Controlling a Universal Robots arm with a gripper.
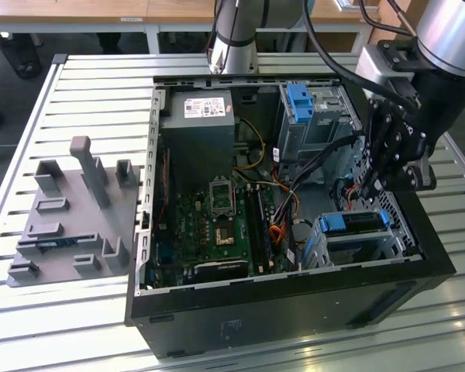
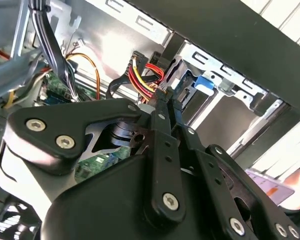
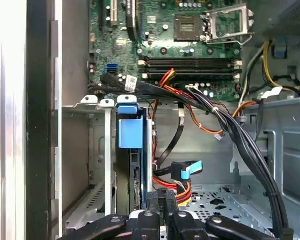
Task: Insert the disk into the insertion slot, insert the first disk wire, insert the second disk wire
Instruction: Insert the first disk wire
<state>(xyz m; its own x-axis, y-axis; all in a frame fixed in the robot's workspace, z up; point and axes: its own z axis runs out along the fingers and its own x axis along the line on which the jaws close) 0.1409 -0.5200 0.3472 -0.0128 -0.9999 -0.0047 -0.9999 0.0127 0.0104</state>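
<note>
Disk [image 1: 355, 223], seated in the insertion slot [image 1: 319, 246] low in the case [image 1: 279, 302] toward the exterior view's right, its blue carrier [image 3: 128, 127] showing at the slot's mouth. Gripper [image 2: 167, 97] hangs just beside the slot, jaws drawn together on what appears to be the black power connector [image 2: 164, 89] ending the red-and-yellow wire bundle [image 2: 142, 72]. Judged rigid, dense and shock-sensitive, the disk is best held by the carrier's edges; the connector is hard plastic on springy wires, so the plug body offers the firmest hold.

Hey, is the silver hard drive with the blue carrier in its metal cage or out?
In. The silver hard drive in its blue carrier sits inside the low perforated metal cage.
</note>
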